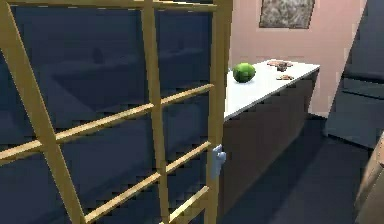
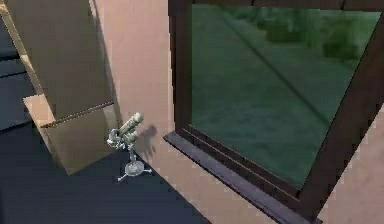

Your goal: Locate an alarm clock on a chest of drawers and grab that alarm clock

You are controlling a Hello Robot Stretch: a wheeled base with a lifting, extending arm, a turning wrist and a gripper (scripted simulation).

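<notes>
Whether the gripper's fingers grip anything cannot be told, nor can the alarm clock's place relative to them. Ahead, a yellow-framed glass door [image 1: 150,100] is seen near on the left, its handle [image 1: 217,158] at the right edge. Farther off, a white-topped cabinet [image 1: 268,120] is set against the pink wall, with a round green thing [image 1: 243,72] and small brown bits [image 1: 281,67] on top. To the side, a small metal stand [image 2: 130,150] is placed between a cardboard box [image 2: 70,140] and a dark-framed window [image 2: 178,80].
</notes>
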